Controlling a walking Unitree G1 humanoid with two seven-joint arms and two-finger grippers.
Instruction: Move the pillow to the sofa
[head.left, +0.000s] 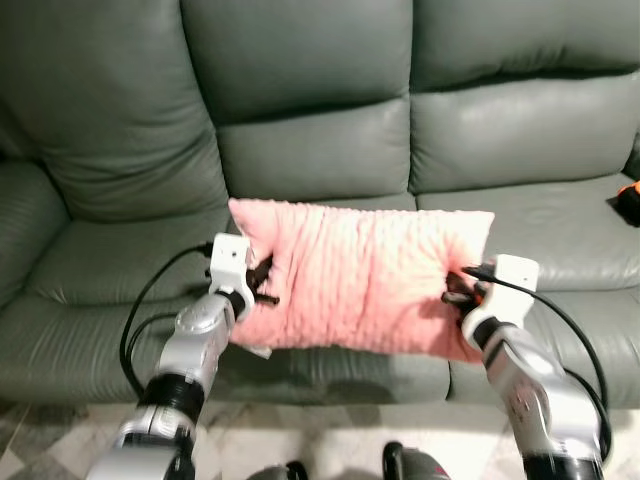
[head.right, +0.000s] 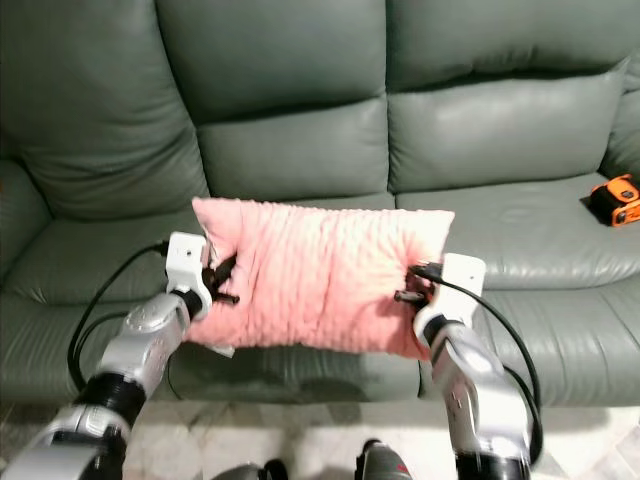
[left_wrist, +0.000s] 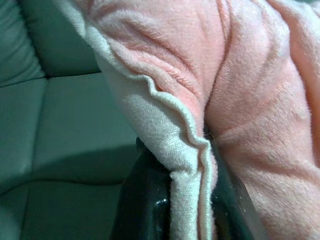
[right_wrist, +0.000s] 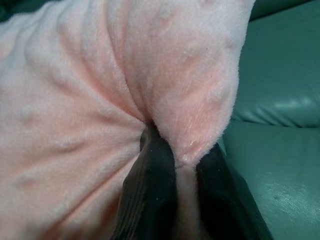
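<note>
A pink plush pillow (head.left: 360, 280) hangs in front of the grey-green leather sofa (head.left: 310, 160), level with the front of its middle seat cushion. My left gripper (head.left: 262, 283) is shut on the pillow's left edge, and my right gripper (head.left: 457, 291) is shut on its right edge. In the left wrist view the black fingers (left_wrist: 145, 200) pinch the pillow's pale seam (left_wrist: 185, 165). In the right wrist view the fingers (right_wrist: 155, 195) clamp a fold of pink fabric (right_wrist: 185, 110). The pillow is held stretched between both arms.
An orange and black object (head.right: 612, 198) lies on the sofa's right seat cushion. The middle seat cushion (head.left: 110, 265) and the backrests lie behind the pillow. Pale tiled floor (head.left: 340, 440) runs under the sofa's front edge.
</note>
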